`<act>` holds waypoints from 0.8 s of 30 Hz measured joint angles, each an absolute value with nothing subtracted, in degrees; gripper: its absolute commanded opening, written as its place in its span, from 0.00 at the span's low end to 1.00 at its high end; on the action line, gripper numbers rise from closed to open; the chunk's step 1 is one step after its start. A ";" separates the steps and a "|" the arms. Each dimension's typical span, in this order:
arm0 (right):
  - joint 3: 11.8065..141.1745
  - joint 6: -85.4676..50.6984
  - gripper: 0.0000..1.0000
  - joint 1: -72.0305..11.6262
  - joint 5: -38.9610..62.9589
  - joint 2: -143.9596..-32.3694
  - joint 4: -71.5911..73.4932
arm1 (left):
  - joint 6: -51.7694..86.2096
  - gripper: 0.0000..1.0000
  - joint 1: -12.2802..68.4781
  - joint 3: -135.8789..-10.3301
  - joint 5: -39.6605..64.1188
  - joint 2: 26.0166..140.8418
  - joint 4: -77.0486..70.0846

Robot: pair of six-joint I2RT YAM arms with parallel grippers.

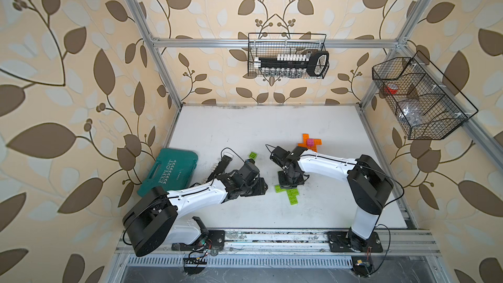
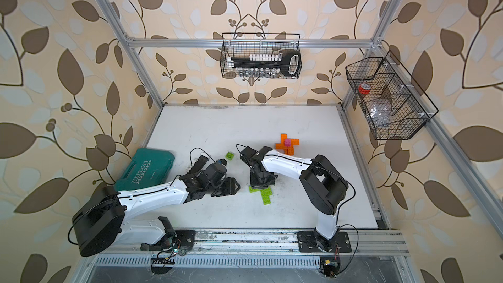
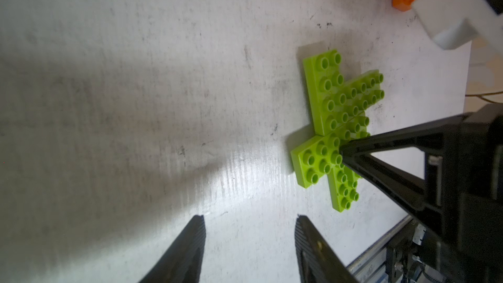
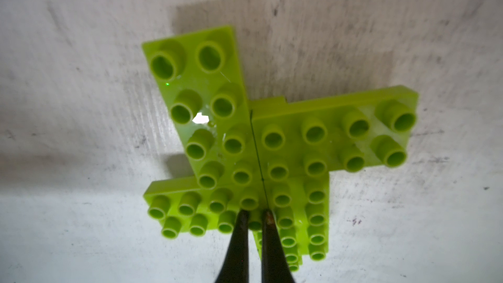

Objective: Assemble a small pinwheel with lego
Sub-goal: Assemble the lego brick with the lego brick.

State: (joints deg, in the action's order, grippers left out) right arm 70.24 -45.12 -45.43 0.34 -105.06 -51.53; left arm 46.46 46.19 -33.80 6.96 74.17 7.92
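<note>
A lime-green lego pinwheel of flat oblong bricks lies on the white table. My right gripper points straight down at it. It is shut, and its tips rest among the studs near the pinwheel's middle. My left gripper hovers just left of the pinwheel, open, with only bare table between its fingers. A small green square brick lies apart, further back. An orange lego cross with a pink square brick on top sits behind the right arm.
A teal tool case lies at the table's left edge beside the left arm. Two wire baskets hang on the back and right walls. The metal frame rail runs along the front.
</note>
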 measured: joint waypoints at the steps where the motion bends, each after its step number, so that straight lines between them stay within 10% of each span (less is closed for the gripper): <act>1: 70.39 -44.99 0.00 -45.30 0.56 -105.19 -51.66 | 46.46 0.55 46.19 -33.80 6.96 74.17 7.92; 24: 71.22 -44.56 0.09 -45.15 -0.45 -105.10 -52.95 | 46.44 0.55 46.19 -33.80 6.79 74.08 8.86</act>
State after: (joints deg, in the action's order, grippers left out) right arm 71.22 -44.56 -45.15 -0.45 -105.10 -52.95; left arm 46.44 46.19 -33.80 6.79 74.08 8.86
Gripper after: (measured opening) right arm 0.076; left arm 0.552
